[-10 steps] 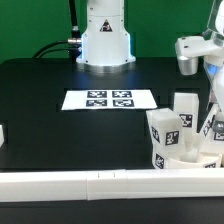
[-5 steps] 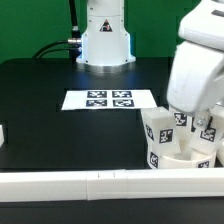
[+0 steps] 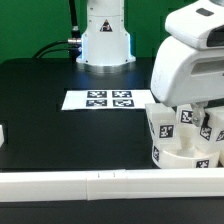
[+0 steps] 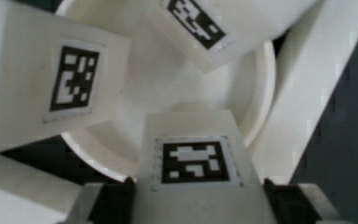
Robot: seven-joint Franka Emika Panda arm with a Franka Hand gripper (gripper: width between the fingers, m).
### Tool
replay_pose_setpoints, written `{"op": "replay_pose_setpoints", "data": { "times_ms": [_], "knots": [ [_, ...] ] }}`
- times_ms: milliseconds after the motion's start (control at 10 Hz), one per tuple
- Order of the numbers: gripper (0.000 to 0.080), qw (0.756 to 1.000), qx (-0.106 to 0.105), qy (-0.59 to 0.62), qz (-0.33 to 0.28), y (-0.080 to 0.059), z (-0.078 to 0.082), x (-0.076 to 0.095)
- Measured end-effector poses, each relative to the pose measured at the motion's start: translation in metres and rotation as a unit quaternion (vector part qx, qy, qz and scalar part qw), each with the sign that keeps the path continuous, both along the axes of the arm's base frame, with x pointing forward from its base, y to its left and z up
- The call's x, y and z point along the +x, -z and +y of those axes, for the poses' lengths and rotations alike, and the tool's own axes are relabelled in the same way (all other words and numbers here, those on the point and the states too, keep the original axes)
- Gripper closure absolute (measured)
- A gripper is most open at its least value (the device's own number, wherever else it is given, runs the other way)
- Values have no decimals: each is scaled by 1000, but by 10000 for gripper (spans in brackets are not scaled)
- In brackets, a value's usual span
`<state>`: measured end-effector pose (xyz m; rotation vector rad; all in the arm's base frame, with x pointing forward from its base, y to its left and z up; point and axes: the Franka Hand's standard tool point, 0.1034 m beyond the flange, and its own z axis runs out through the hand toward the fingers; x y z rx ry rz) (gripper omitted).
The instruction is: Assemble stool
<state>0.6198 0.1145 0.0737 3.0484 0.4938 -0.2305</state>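
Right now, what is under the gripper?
The stool: tagged legs standing on the round seat. The gripper is shut on one leg; the arm hides its top.

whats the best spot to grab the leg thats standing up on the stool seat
Take the leg by its two flat side faces near the free end, coming in along its axis from above. It is a chunky block standing on the round seat, so parallel fingers seat flat there. The gripper appears shut on it exactly this way.
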Motion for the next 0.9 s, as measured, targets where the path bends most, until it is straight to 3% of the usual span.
{"op": "replay_pose_setpoints", "data": {
  "times_ms": [200, 300, 700, 800, 900],
  "knots": [
    [465, 987, 3, 156, -30, 1, 0, 1],
    [465, 961, 24, 273, -48, 1, 0, 0],
    [465, 918, 19, 394, -49, 1, 2, -1],
    [465, 899, 18, 435, -47, 2, 3, -1],
    [465, 847, 20, 530, -45, 2, 6, 0]
  ]
}}
